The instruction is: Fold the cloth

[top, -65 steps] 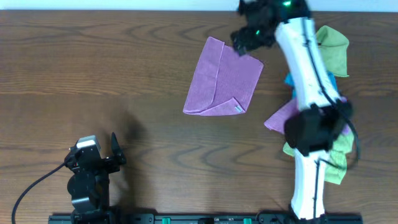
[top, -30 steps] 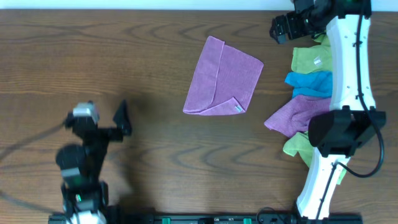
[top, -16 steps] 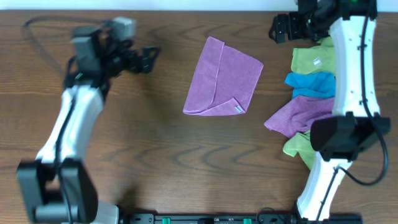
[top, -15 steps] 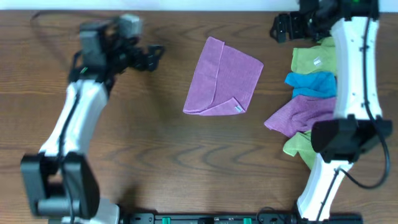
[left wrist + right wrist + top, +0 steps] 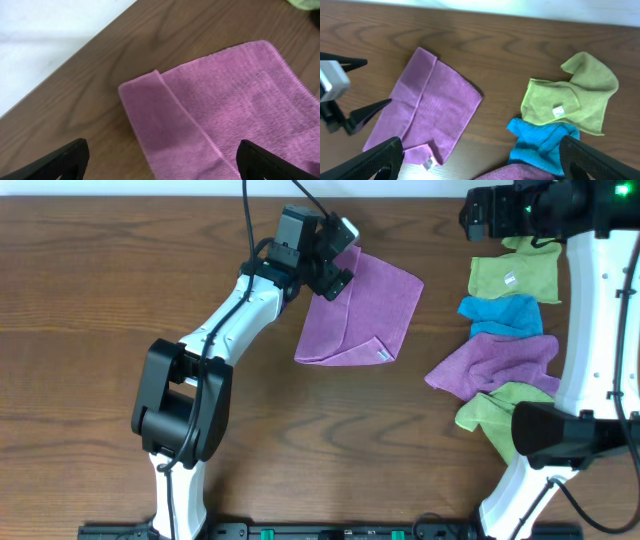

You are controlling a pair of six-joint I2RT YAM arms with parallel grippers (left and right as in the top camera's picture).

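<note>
Two white tags, one at the corner of the cloth point(image 5: 372, 308), one on a green cloth, print illegible

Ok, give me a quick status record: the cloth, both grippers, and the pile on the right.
cloth: purple, flat on the table, left strip folded over, white tag at its near corner
left gripper: open, over the cloth's far left corner, holding nothing
right gripper: open, off the cloth at the far right, holding nothing
pile: green cloth, blue cloth, bunched purple cloth, second green cloth; all apart from the cloth
</note>
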